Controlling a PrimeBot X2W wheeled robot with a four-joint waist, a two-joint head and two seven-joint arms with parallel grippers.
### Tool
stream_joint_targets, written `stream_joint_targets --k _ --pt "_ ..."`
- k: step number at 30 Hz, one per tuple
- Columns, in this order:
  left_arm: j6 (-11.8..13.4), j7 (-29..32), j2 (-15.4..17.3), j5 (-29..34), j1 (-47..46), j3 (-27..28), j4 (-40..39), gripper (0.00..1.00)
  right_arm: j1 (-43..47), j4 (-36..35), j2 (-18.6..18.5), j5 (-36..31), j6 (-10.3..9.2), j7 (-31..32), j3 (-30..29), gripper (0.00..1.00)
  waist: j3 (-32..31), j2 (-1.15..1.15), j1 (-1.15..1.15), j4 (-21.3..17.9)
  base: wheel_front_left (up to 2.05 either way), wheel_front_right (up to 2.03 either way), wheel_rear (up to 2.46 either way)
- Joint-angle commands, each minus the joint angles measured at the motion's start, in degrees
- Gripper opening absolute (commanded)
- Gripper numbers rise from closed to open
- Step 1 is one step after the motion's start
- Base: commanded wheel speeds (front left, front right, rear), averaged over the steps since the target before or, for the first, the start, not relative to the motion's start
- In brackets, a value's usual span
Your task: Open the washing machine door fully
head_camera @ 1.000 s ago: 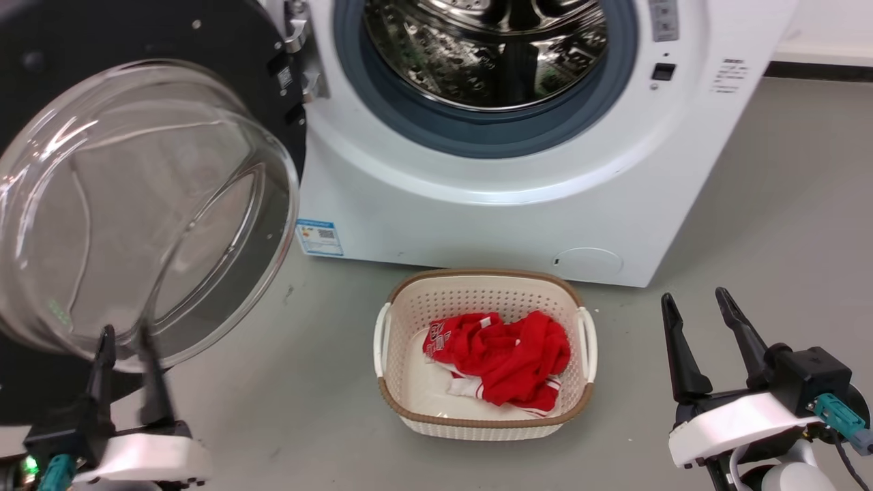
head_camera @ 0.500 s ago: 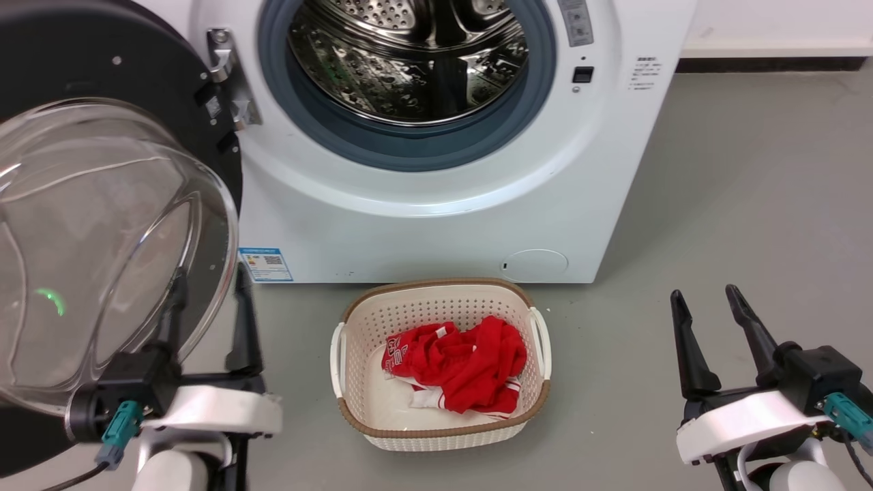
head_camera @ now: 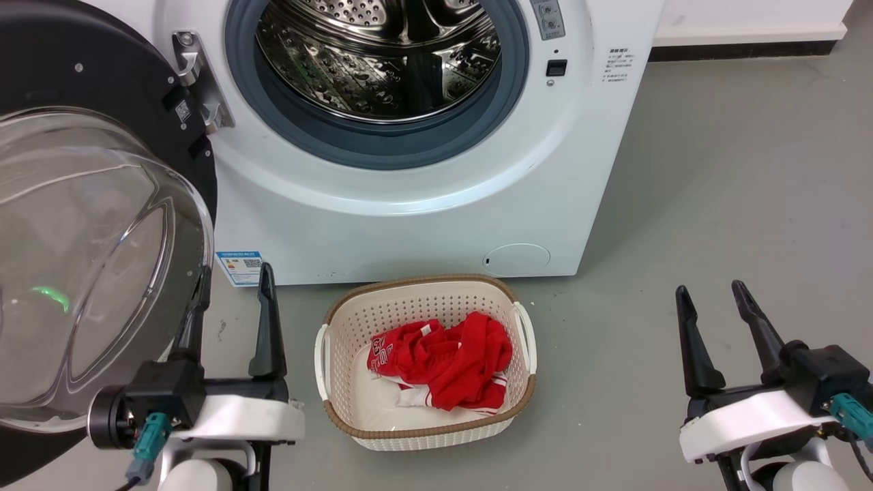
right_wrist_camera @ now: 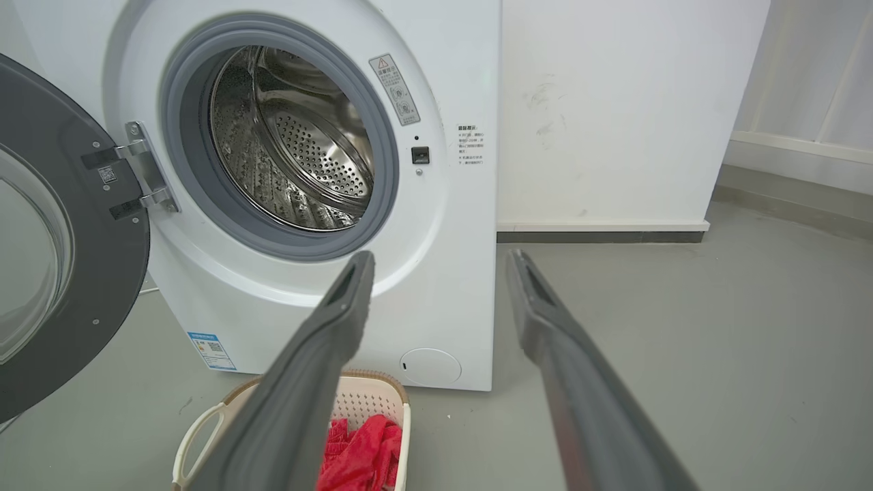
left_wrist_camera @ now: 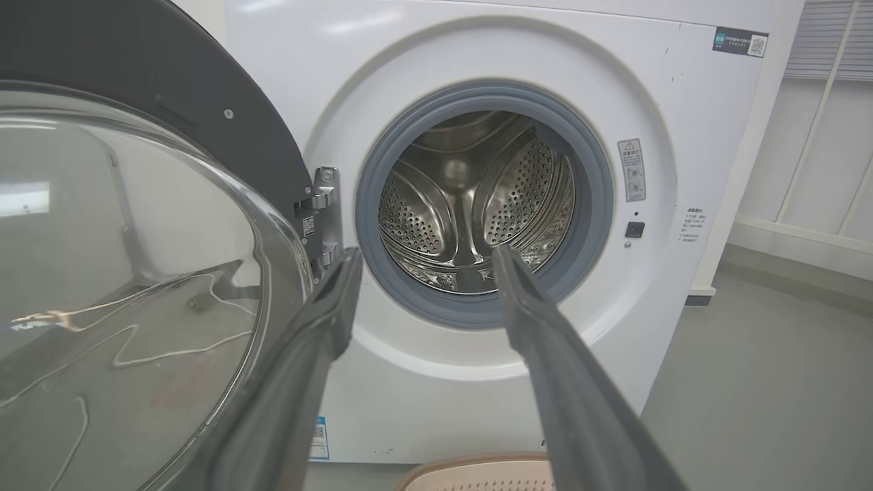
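**Door open wide on its hinge; both grippers empty**

The washing machine door (head_camera: 89,225) stands open on its hinge at 9 o'clock of the drum opening (head_camera: 378,61), glass bowl bulging toward me. The opening is fully uncovered.

My left gripper (head_camera: 235,273) is released, fingers spread with nothing between them. It sits at 5 o'clock of the door. Its outer finger lies at the bowl's rim, and I cannot tell whether they touch.

My right gripper (head_camera: 709,286) is released too, fingers apart over the floor (head_camera: 716,170), at 4 o'clock of the opening and well apart from the washing machine (head_camera: 409,225).

A basket (head_camera: 423,279) sits on the floor at 6 o'clock of the opening, near the machine's front, with a red garment (head_camera: 443,358) inside.
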Motion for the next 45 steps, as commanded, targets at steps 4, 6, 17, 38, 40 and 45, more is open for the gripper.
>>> stream_joint_targets --k 4,6,17,38,40,45 --pt "0.4 -0.1 -0.3 3.0 2.3 0.4 0.0 1.00 0.6 0.1 0.1 0.6 -0.04 0.0 0.6 1.00 -0.3 0.00 0.00 0.1 0.00 0.00 0.00" --pt "0.3 -0.1 -0.5 3.7 2.8 0.6 -0.2 1.00 0.7 0.1 0.1 0.6 -0.04 0.0 0.7 1.00 -0.3 0.00 0.00 0.2 0.00 0.00 0.00" --pt "-0.6 -0.2 -1.1 5.1 3.6 1.2 -0.3 1.00 0.8 0.3 0.1 0.6 -0.04 0.3 1.1 1.00 -0.9 0.00 0.00 0.0 0.00 0.00 0.00" --pt "-1.6 2.0 -1.7 -0.4 2.9 3.0 3.5 0.00 0.8 2.7 -0.2 7.2 0.00 0.9 1.3 0.00 -1.5 0.00 0.00 -0.2 0.00 0.00 0.00" --pt "-2.0 3.1 -1.7 -5.2 2.8 3.2 3.9 0.00 0.4 3.3 -0.5 12.0 0.00 1.5 1.2 0.00 -1.6 0.00 0.00 -0.1 0.00 0.00 0.00" --pt "-2.5 4.3 -1.7 -10.9 2.5 3.4 4.4 0.00 0.0 4.0 -0.7 17.7 0.00 2.3 1.1 0.00 -1.7 0.00 0.00 0.0 0.00 0.00 0.00"
